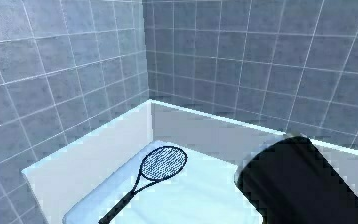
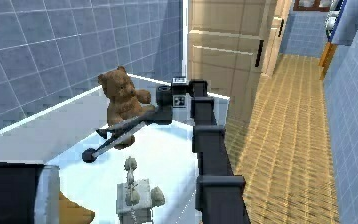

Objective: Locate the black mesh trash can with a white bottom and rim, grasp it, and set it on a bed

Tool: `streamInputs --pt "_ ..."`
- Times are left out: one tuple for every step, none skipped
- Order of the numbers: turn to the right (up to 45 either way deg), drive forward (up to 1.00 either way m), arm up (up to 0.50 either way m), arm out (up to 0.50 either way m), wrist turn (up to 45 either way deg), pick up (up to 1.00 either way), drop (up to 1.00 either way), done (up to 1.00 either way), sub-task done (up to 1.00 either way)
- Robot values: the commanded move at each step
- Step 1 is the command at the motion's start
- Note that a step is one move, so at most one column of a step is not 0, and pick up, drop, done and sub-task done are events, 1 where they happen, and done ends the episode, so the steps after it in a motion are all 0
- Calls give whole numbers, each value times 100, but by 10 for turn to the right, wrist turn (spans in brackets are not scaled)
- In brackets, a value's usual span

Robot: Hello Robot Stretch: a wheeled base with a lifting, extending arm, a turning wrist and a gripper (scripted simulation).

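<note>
Two blue tiled walls [image 1: 67, 70] met in a corner behind the bed [image 1: 202, 160], which had a pale top and a low white rim. A dark tennis racket [image 1: 157, 163] lay on the bed near its middle, head toward that corner. The trash can [image 1: 302, 180], black with a white band at one end, was at the bed's near side. It sat low on the forward view's right and low on the arm side view's left, and seemed to rest on the bed's top.

The arm [image 2: 212, 160] reached out over the bed, with two white marked squares [image 2: 177, 86] at its far end. From them the gripper [image 2: 105, 145] stretched across the bed toward a brown teddy bear [image 2: 119, 92] sitting on the bed by its rim. The fingers [image 2: 91, 154] lay in front of the bear's legs. I could not tell whether they were apart or together, nor whether the gripper held anything.

A small white figure [image 2: 135, 195] stood on the bed, nearer than the bear. Between it and the trash can was a brown shape [image 2: 75, 212]. Past the bed's end stood a pale wooden door [image 2: 227, 50], and a wood-plank floor [image 2: 287, 150] ran alongside the bed.
</note>
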Motion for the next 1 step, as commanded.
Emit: streamInputs --pt "0 0 0 -8 0 0 0 0 0"
